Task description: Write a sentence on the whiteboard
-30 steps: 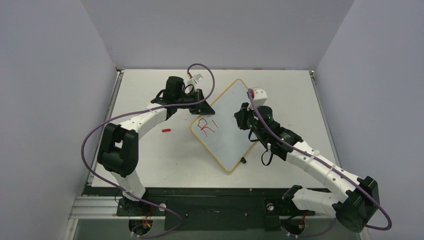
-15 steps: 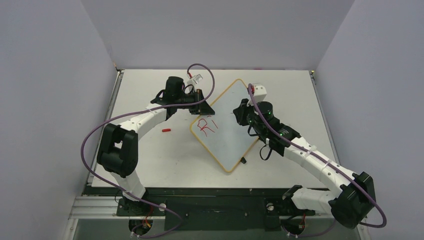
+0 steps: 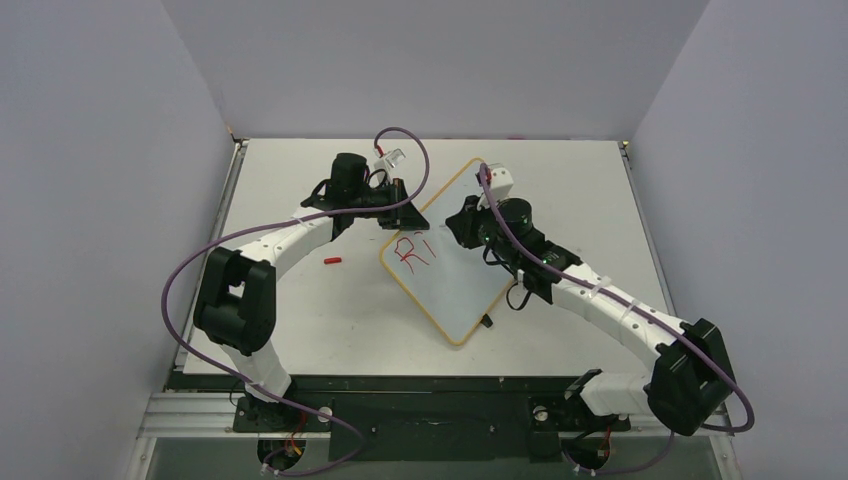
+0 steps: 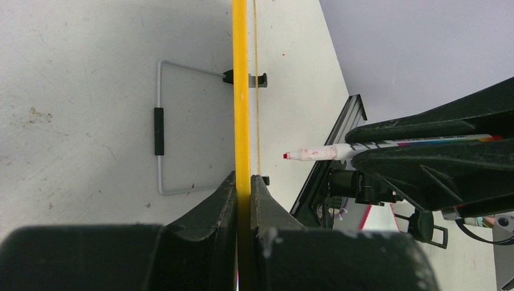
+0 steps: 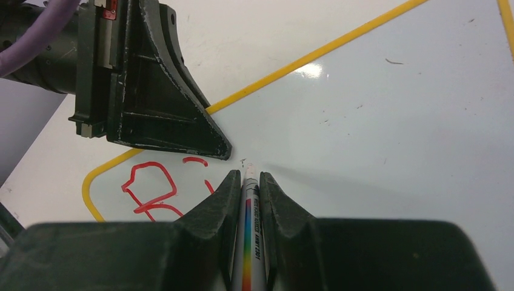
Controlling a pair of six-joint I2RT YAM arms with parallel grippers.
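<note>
The whiteboard point(image 3: 455, 262), white with a thin orange-yellow frame, is held up diagonally over mid-table with red marks "Ri" point(image 3: 412, 250) near its left corner. My left gripper point(image 3: 403, 213) is shut on the board's upper-left frame edge point(image 4: 242, 121). My right gripper point(image 3: 458, 222) is shut on a white marker point(image 5: 248, 230) with a rainbow stripe, its tip just over the board surface right of the red marks point(image 5: 151, 188). In the left wrist view the marker's red tip point(image 4: 287, 156) stands beside the board face. The marker also shows there point(image 4: 339, 150).
A red marker cap point(image 3: 332, 261) lies on the table left of the board. A black clip point(image 3: 486, 321) sits at the board's lower right edge. A wire stand point(image 4: 160, 127) lies on the board's back side. Grey walls enclose the table.
My right gripper has moved left across the board with the marker, toward the red marks and my left gripper. The left arm and the board have stayed put.
</note>
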